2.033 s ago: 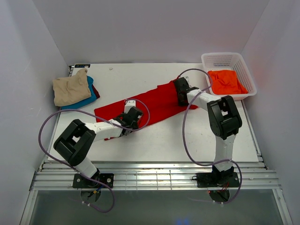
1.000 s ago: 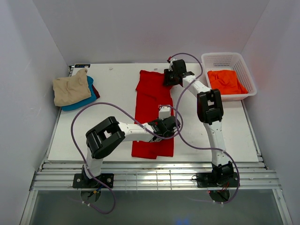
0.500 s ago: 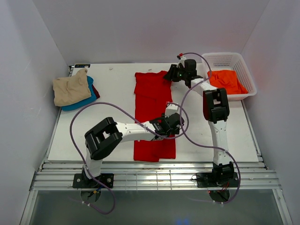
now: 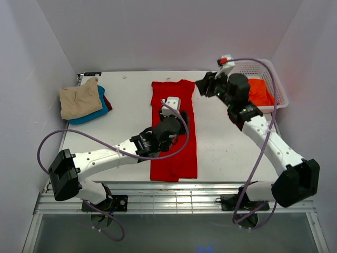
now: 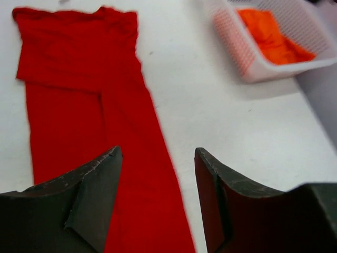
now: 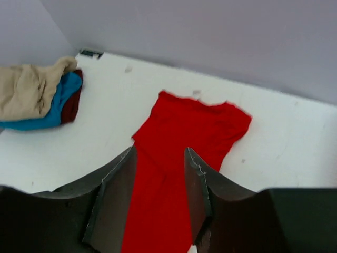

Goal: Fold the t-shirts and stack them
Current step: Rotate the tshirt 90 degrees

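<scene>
The bright red t-shirt (image 4: 174,142) lies flat as a long narrow strip down the middle of the table, sleeves at the far end (image 5: 79,47) (image 6: 195,129). My left gripper (image 4: 171,110) hovers above its middle, open (image 5: 157,153), nothing between the fingers. My right gripper (image 4: 204,84) hangs raised beside the shirt's far right corner, open (image 6: 160,150) and empty. An orange t-shirt (image 4: 260,90) (image 5: 274,34) lies in the basket. At the far left, tan (image 4: 79,100) (image 6: 31,92), teal blue (image 4: 97,112) (image 6: 58,103) and dark red (image 4: 108,101) (image 6: 73,103) t-shirts are piled.
The white lattice basket (image 4: 278,79) (image 5: 247,58) stands at the far right corner, partly behind the right arm. Purple cables loop from both arms over the white table (image 4: 226,142). Pale walls enclose the back and sides.
The left jaws have opened wider and lifted off the red shirt's right edge, moving toward its far half. The right gripper rose from the shirt's far corner toward the basket.
</scene>
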Robot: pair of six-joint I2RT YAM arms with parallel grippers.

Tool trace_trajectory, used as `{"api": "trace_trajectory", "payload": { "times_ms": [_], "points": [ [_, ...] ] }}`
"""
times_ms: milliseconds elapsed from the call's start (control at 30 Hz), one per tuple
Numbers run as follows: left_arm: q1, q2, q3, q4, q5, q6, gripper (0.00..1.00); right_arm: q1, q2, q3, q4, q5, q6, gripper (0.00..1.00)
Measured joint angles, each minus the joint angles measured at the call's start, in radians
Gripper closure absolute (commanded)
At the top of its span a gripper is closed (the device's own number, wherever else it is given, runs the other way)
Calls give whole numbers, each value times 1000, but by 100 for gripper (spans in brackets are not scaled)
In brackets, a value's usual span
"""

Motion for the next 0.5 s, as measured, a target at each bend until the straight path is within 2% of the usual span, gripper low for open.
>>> {"api": "trace_trajectory", "payload": {
  "times_ms": [100, 267, 367, 500],
  "points": [
    [6, -34, -127, -16, -16, -8, 33, 150, -131, -227, -16, 100, 4, 53],
    [9, -52, -315, -117, -2, -87, 33, 316, -135, -518, -153, 205, 64, 53],
    [9, -80, -386, -171, 7, -148, 32, 399, -140, -586, -210, 242, 102, 53],
    [9, -114, -431, -227, 4, -234, 32, 488, -159, -599, -204, 274, 152, 54]
  ]
}}
